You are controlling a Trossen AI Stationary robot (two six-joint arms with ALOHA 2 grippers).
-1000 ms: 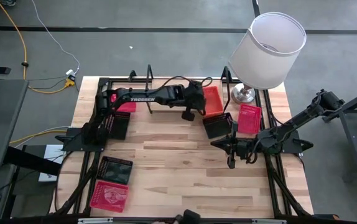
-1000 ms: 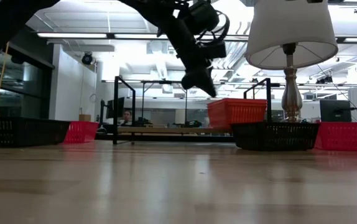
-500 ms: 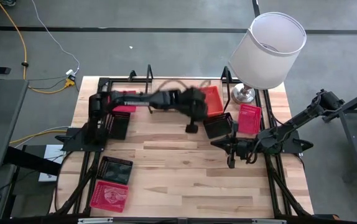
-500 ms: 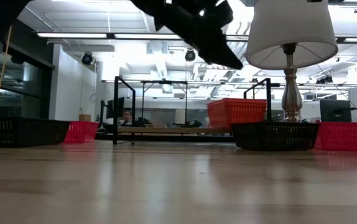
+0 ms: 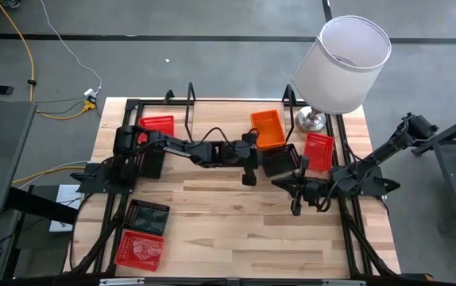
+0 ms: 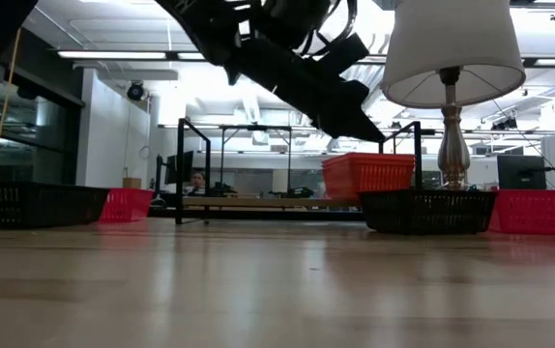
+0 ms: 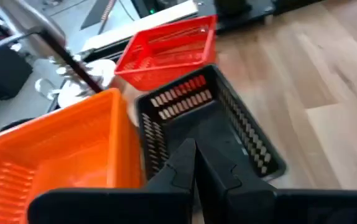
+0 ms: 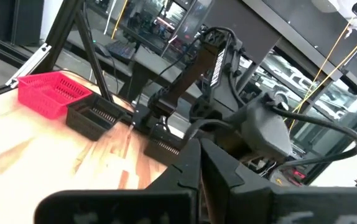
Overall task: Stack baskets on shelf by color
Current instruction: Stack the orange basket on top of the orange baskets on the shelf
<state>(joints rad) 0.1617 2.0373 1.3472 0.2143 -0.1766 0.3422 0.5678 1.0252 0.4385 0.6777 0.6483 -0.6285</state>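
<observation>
Left gripper (image 5: 249, 176): fingers pressed fully together, nothing held; it is poised above the table just left of a black basket (image 5: 279, 160). In the left wrist view the closed fingertips (image 7: 194, 163) are seen over that black basket (image 7: 213, 127), which is empty.

Right gripper (image 5: 295, 208): fingers fully together, nothing held, at the right side of the table.

Orange basket (image 5: 268, 128): empty, set at the far side by the shelf (image 5: 191, 98), just beyond the black basket.

Red basket (image 5: 318, 151): right of the black one.

Further baskets: red (image 5: 157, 127) far left, black (image 5: 147, 216) and red (image 5: 140, 249) near left.

Lamp (image 5: 341, 65): far right corner.
</observation>
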